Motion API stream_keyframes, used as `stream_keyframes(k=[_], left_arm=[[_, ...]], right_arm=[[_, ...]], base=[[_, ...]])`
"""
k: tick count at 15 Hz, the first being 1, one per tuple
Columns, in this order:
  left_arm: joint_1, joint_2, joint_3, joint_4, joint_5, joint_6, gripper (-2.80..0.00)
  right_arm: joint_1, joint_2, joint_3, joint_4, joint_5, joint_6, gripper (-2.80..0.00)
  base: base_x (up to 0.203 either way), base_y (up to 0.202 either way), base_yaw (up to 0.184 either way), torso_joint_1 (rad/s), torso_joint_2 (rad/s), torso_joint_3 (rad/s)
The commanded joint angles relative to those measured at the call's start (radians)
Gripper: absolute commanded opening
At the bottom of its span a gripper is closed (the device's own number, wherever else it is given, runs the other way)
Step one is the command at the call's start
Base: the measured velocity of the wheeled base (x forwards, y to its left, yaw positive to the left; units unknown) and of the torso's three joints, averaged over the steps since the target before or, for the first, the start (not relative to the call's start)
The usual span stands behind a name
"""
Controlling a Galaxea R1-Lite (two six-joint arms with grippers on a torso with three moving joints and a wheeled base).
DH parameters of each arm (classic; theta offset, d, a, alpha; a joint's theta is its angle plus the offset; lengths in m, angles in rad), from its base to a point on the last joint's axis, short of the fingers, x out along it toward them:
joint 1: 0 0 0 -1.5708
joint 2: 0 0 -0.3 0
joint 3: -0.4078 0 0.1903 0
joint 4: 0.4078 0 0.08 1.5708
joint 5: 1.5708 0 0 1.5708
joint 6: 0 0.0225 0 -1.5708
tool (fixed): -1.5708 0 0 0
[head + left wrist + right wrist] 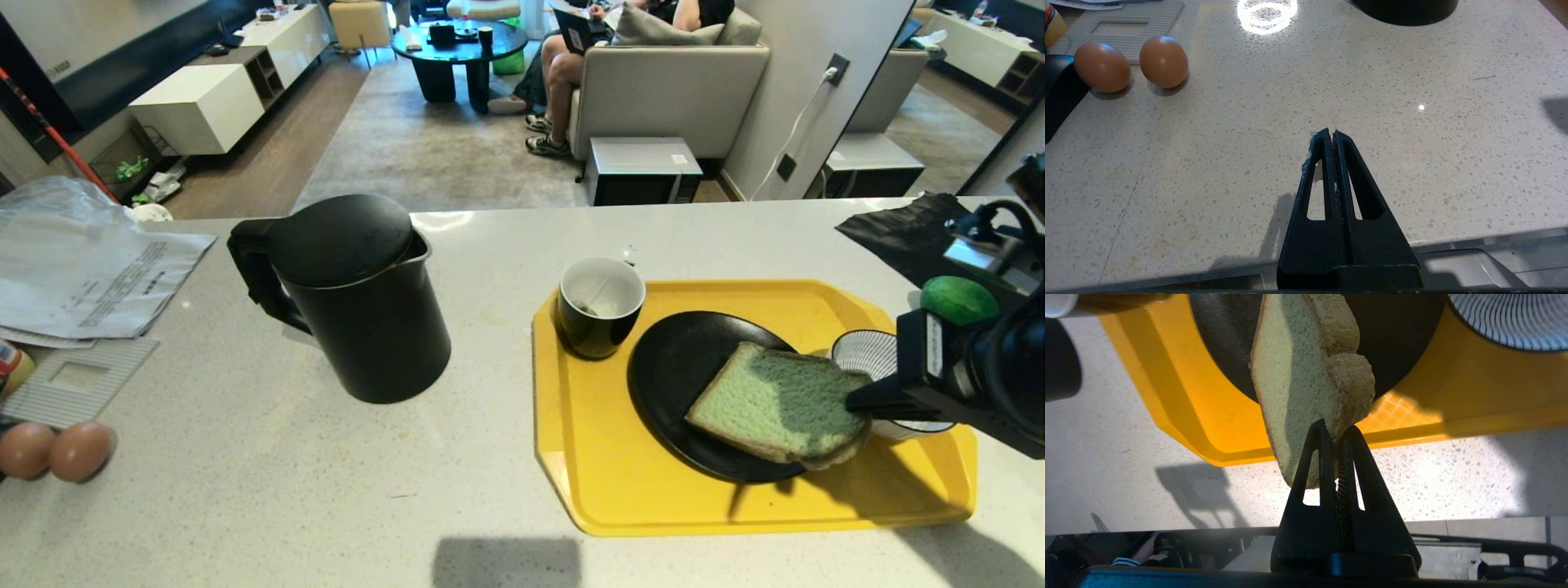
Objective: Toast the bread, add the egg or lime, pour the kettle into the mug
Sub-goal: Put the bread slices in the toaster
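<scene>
Countertop point(326, 490); bread point(775, 400) in right claw point(857, 402)

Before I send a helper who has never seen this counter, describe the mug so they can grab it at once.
Find the yellow tray on the pale counter, right of the tall black kettle. The mug stands on the tray's far left corner, beside the black plate. It is glossy black with a white inside, unlike the striped white bowl on the tray's right.

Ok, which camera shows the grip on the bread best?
The right wrist view: the right gripper pinches the bread by one corner. The head view shows the slice over the black plate. The left wrist view shows none.
</scene>
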Motion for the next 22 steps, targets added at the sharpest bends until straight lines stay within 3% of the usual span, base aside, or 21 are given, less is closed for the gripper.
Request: stream_keyframes(k=[1,7,16,22], left_arm=[[-0.001,-0.001,0.017,0.000,-0.002,0.000,-2.80],[-0.001,-0.001,0.017,0.000,0.000,0.000,-2.80],[0.000,-0.001,0.017,0.000,-0.001,0.000,-2.80],[-0.001,-0.001,0.017,0.000,0.000,0.000,-2.80]], right_arm=[[0.000,-0.020,-0.051,0.007,-0.003,-0.027,-2.80],[-0.001,-0.019,-0.239,0.071,-0.013,-0.144,-2.80],[-0.001,-0.070,-0.316,0.070,-0.178,-0.342,-2.80],[-0.001,-0.137,-0.306,0.073,-0.205,-0.435,-2.80]], base=[[0.000,0.000,0.000,0.000,0.00,0.000],[0.000,0.000,0.000,0.000,0.00,0.000],[0.000,0.000,0.000,0.000,0.00,0.000],[0.000,0.000,0.000,0.000,0.00,0.000]])
